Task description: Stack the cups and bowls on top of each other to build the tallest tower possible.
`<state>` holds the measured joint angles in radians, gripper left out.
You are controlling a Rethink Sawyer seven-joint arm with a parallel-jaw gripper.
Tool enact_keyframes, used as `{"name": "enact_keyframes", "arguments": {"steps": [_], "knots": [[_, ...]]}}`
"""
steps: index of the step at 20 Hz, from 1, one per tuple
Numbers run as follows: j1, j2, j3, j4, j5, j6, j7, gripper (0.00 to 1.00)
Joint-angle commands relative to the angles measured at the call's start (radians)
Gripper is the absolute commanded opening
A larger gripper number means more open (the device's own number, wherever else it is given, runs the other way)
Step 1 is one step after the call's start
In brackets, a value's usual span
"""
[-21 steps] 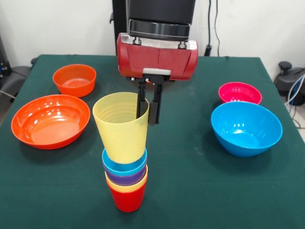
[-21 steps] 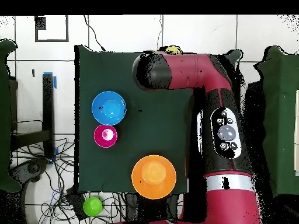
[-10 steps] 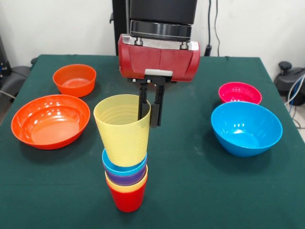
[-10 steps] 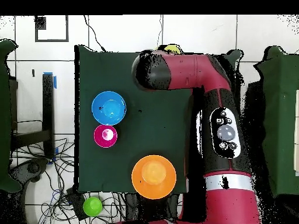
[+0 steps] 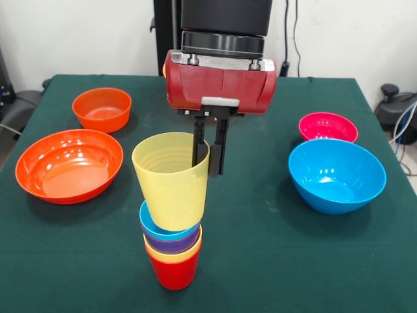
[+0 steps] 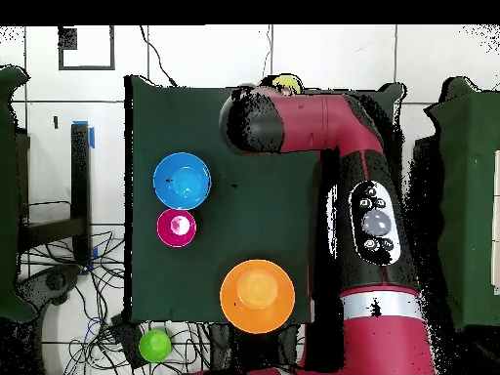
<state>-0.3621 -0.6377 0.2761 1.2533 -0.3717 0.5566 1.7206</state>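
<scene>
Pale yellow ribbed plastic cup (image 5: 172, 181) tilted above red-based nested cup stack (image 5: 172, 251), its far rim pinched between black gripper (image 5: 210, 156) fingers; green cloth table (image 5: 273, 261).

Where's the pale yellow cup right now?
In the front view, the pale yellow cup hangs tilted above the nested cup stack near the table's front centre, its rim pinched by the gripper, between the wide orange bowl and the blue bowl.
</scene>
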Motion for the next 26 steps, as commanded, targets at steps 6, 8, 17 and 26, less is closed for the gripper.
{"name": "enact_keyframes", "arguments": {"steps": [6, 8, 17, 26], "knots": [[0.020, 0.054, 0.032, 0.079, -0.034, 0.025, -0.020, 0.00], [0.014, 0.053, 0.033, 0.087, -0.036, 0.024, -0.027, 0.00], [-0.003, 0.052, 0.046, 0.090, -0.034, 0.033, -0.056, 0.00], [-0.009, 0.049, 0.050, 0.103, -0.037, 0.029, -0.063, 0.00]]}}
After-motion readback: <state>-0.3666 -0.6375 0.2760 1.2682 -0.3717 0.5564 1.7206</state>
